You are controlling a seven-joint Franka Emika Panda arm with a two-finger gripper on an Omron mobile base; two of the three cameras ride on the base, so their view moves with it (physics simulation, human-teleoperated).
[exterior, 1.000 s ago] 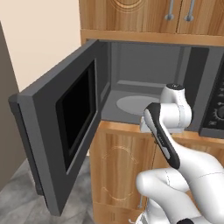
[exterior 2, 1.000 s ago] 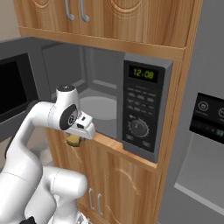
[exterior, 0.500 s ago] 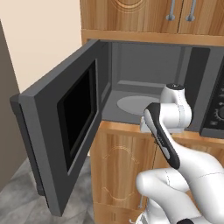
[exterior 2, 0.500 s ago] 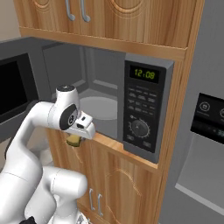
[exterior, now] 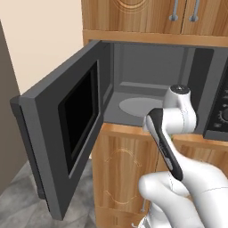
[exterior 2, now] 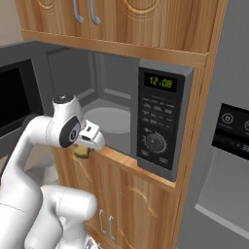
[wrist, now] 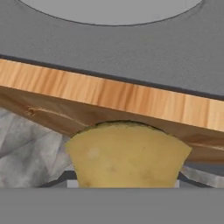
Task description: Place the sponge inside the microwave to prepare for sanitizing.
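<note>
The microwave point(exterior: 151, 62) stands with its door point(exterior: 67, 133) swung wide to the left, showing the grey cavity and the round turntable point(exterior 2: 109, 119). Its panel with green digits point(exterior 2: 158, 129) is on the right. My gripper point(exterior 2: 86, 145) hangs just in front of the wooden ledge point(wrist: 109, 94) under the opening, shut on the yellow-olive sponge point(exterior 2: 81, 152). In the hand view the sponge point(wrist: 127, 155) covers my fingertips at the bottom, with the microwave floor point(wrist: 131, 48) beyond the ledge and slightly higher.
Wooden cupboards with metal handles point(exterior 2: 82, 12) sit above the microwave, and a wooden cabinet front point(exterior: 120, 169) is below it. A grey appliance with a dark display point(exterior 2: 233, 133) stands to the right. The open door juts out on the left.
</note>
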